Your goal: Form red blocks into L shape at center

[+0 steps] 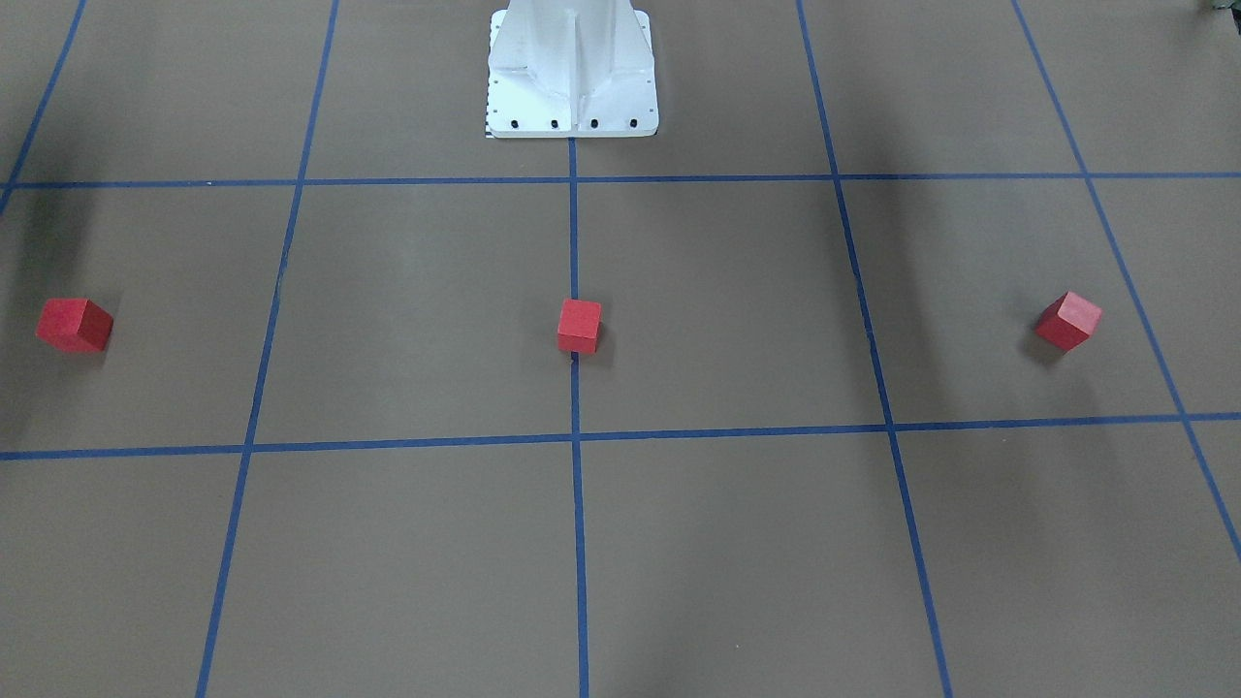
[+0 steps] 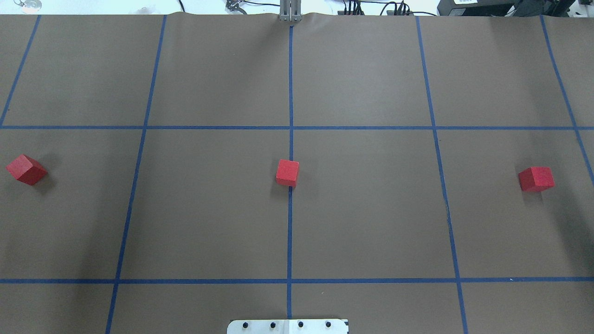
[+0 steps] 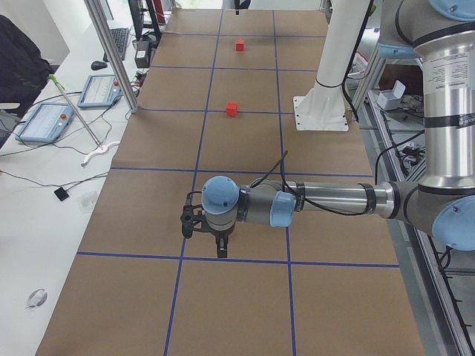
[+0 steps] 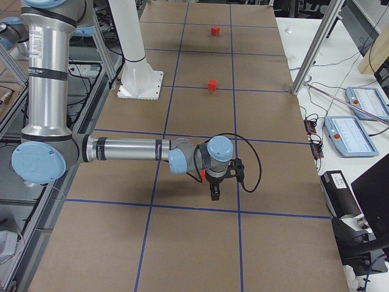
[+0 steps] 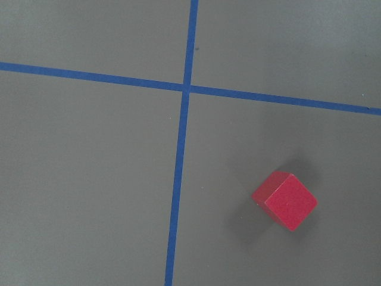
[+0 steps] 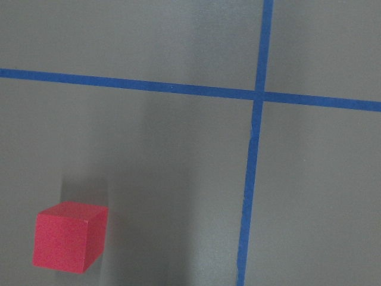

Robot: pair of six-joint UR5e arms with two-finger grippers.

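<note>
Three red blocks lie in a row on the brown gridded floor. The middle block sits on the central blue line. The block on my left also shows in the left wrist view. The block on my right also shows in the right wrist view. My left gripper and right gripper show only in the side views, pointing down above the floor near the outer blocks. I cannot tell whether they are open or shut.
The white robot base stands at the table's near edge on the centre line. Metal frame posts and operator tablets stand beyond the table's far edge.
</note>
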